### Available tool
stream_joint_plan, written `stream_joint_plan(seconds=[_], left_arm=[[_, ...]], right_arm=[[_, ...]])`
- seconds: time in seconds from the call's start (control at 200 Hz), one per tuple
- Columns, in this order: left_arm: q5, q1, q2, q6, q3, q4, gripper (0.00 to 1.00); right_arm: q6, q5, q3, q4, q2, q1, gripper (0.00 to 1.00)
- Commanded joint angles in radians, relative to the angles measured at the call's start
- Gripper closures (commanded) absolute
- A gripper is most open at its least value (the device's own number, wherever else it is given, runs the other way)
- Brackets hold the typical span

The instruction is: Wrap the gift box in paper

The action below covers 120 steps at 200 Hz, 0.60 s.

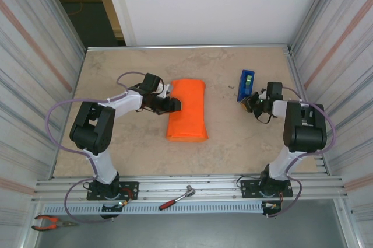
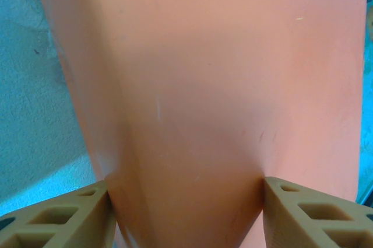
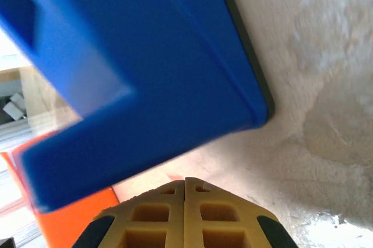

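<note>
The orange paper (image 1: 187, 109) lies folded into a long bundle in the middle of the table. The gift box is hidden, presumably under the paper. My left gripper (image 1: 175, 105) reaches in from the bundle's left side. In the left wrist view its fingers (image 2: 70, 216) press against both sides of the paper (image 2: 198, 96), so my left gripper (image 2: 186, 201) is shut on the bundle. My right gripper (image 1: 250, 103) sits low beside the blue tape dispenser (image 1: 246, 84). In the right wrist view my right gripper (image 3: 185, 181) is shut with most likely a thin piece of tape between its pads, just below the dispenser (image 3: 134, 73).
Corrugated walls close in the table (image 1: 245, 143) on the left and right. A red-handled ratchet (image 1: 176, 198) lies on the front rail, and pliers (image 1: 49, 222) lie at the front left. An orange corner of the paper (image 3: 64, 219) is visible past the dispenser.
</note>
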Motion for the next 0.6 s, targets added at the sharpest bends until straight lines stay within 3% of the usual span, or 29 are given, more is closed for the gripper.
stream_joint_plan(seconds=[0.0, 0.306, 0.596], left_arm=[[-0.161, -0.037, 0.105, 0.008, -0.075, -0.144, 0.39], [-0.164, -0.037, 0.104, 0.012, -0.074, -0.146, 0.39], [-0.162, -0.037, 0.105, 0.011, -0.076, -0.144, 0.39]], right_arm=[[0.038, -0.008, -0.015, -0.007, -0.003, 0.014, 1.0], [-0.033, -0.02, 0.069, -0.142, -0.143, 0.104, 1.0], [-0.098, -0.058, 0.247, -0.237, -0.071, 0.333, 1.0]])
